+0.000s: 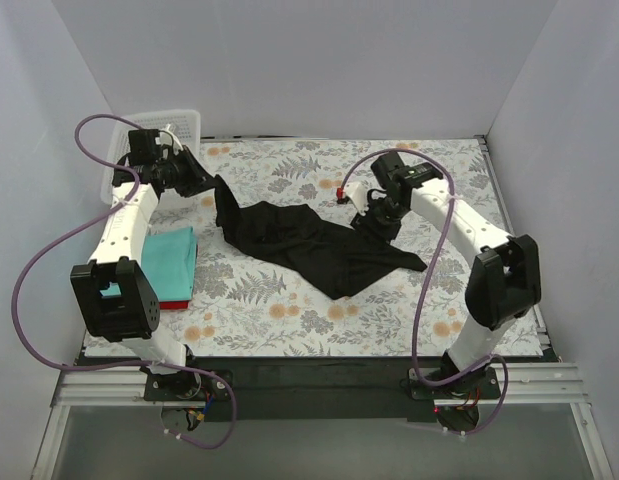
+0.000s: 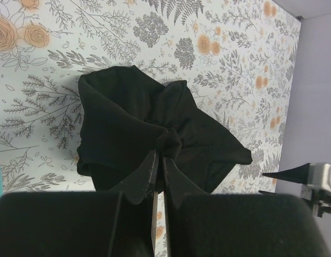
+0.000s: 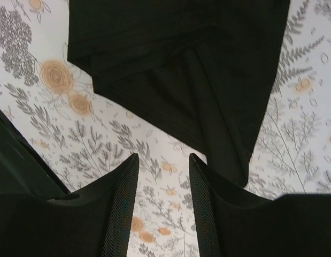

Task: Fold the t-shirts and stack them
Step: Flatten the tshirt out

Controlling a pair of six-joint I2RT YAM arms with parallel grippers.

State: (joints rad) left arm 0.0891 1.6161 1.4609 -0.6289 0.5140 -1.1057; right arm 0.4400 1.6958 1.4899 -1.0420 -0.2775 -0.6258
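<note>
- at the far-left corner of the crumpled black fabric t-shirt (image 1: 309, 245), left fingers (image 2: 141, 184) pinch bunched cloth.
- right fingers (image 3: 120, 209) hover spread over its right edge; grip there, then stretch it flat.

The black t-shirt (image 1: 309, 245) is soft matt cloth, crumpled into loose folds (no sheen on it). The table cover (image 1: 289, 315) beneath looks like smooth, matt, floral-printed fabric. The teal shirt (image 1: 171, 255) at left is flat matt cloth. The basket (image 1: 179, 122), upper left, is white lattice plastic. The right gripper (image 3: 163, 158) has matt black plastic fingers (image 3: 121, 209), finely ribbed on their inner faces. The arm shells (image 1: 129, 225) are smooth white plastic; the rail (image 1: 319, 385) along the bottom is bare metal.
</note>
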